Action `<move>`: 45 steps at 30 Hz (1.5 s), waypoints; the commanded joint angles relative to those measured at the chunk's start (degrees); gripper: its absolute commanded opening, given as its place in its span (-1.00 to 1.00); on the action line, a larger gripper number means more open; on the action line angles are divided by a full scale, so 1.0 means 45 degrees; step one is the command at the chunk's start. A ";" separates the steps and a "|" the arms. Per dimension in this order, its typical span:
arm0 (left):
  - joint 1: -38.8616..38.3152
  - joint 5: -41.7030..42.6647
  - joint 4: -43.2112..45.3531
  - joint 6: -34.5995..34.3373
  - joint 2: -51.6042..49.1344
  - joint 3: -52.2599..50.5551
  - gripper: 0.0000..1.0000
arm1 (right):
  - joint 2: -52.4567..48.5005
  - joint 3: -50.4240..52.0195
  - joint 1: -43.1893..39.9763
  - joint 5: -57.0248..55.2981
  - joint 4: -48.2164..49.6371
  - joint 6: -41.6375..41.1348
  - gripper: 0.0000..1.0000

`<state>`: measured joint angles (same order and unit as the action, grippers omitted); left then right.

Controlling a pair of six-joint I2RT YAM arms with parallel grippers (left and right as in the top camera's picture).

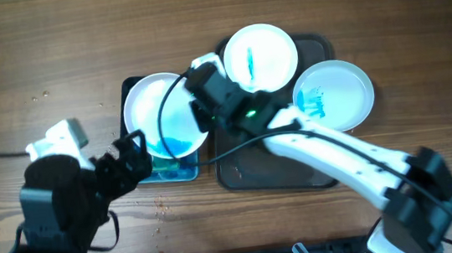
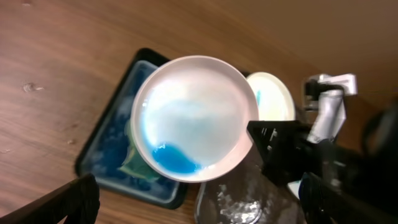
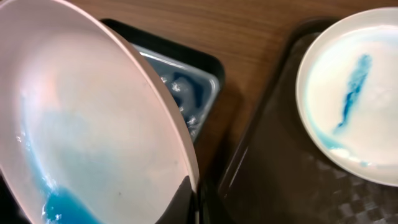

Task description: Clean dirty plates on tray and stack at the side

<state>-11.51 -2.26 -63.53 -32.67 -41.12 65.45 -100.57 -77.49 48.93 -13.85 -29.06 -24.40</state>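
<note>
Under everything, a brown wooden table (image 1: pixel 32 46). On it, a big dark tray (image 1: pixel 248 179) with a low rim and round corners. At the tray's far end, a white streaked plate (image 1: pixel 261 55) with one long blue line down its middle. Over the tray's right edge, partly on and partly off, a white smeared plate (image 1: pixel 334 94) with a blue blotch on its left side. Just left of the tray, a smaller blue basin (image 1: pixel 182 173) with blue water and a green sponge (image 2: pixel 134 165) inside. Above the basin, a third white plate, the held plate (image 1: pixel 162 116), tipped a little, with a puddle of blue pooled at its low side. Pinched on that plate's right rim, the right gripper (image 1: pixel 204 108), closed tight on it. By the basin's left side, close to the held plate's rim, the left gripper (image 1: pixel 134 153), fingers spread wide, holding nothing.
</note>
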 commanded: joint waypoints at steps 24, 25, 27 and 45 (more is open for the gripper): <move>0.0039 -0.1987 -0.2132 -0.0942 0.0233 0.0126 1.00 | 0.0364 -0.0175 0.4041 -1.2240 0.4799 0.7373 -0.91; 0.0039 -0.1987 -0.2137 -0.0942 0.0233 0.0126 1.00 | 0.0364 -0.0175 0.4085 -1.2371 0.4881 0.7553 -0.91; 0.0039 -0.1987 -0.2132 -0.0942 0.0233 0.0121 1.00 | 0.0364 -0.0175 0.4124 -1.2526 0.5003 0.7854 -0.91; 0.0039 -0.1987 -0.2132 -0.0942 0.0233 0.0126 1.00 | 0.0364 -0.0175 0.4172 -1.2560 0.5901 1.0112 -0.91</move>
<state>-11.51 -10.68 -73.30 -36.27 -40.27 65.52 -100.60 -77.41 67.11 -68.88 -4.36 17.39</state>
